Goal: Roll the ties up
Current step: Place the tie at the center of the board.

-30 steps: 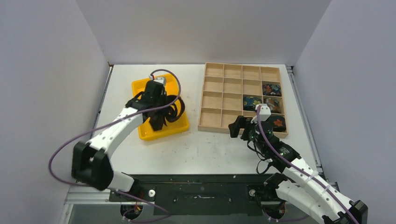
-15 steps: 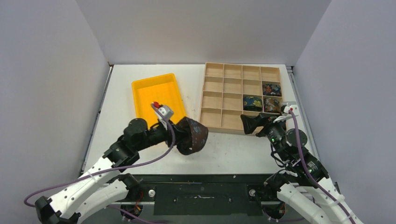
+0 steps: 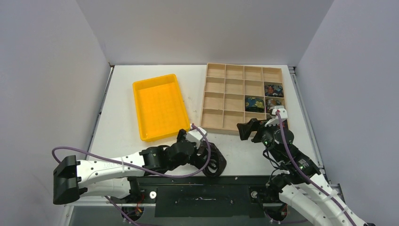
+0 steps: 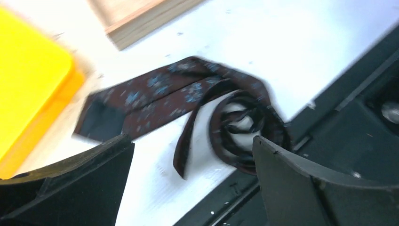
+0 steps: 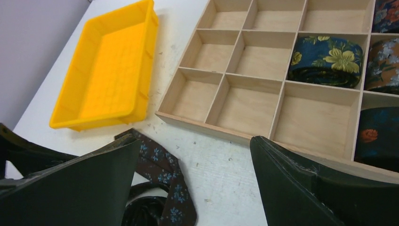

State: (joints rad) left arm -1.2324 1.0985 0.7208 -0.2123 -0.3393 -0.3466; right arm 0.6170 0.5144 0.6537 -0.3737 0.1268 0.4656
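Note:
A dark brown tie (image 4: 188, 94) with small blue flowers lies loose on the white table near its front edge, its narrow end curled in a loop (image 4: 244, 127). My left gripper (image 4: 193, 183) hangs open just above it, holding nothing; from above it sits low at the table's front (image 3: 205, 151), by the tie (image 3: 215, 163). My right gripper (image 5: 193, 188) is open and empty near the wooden tray's front rim (image 5: 207, 126), with the same tie (image 5: 164, 174) below its left finger. Several rolled ties, such as a blue one with yellow flowers (image 5: 327, 61), fill right-hand cells.
The yellow bin (image 3: 160, 106) stands with nothing in it at the left of the wooden tray (image 3: 214, 96). Most of the tray's left and middle cells hold nothing. A black rail (image 3: 202, 188) runs along the table's front edge, close to the tie's loop.
My left arm swung from the yellow bin to the table's front edge with the tie, then opened and dropped it on the table. My right gripper shifted slightly, staying open.

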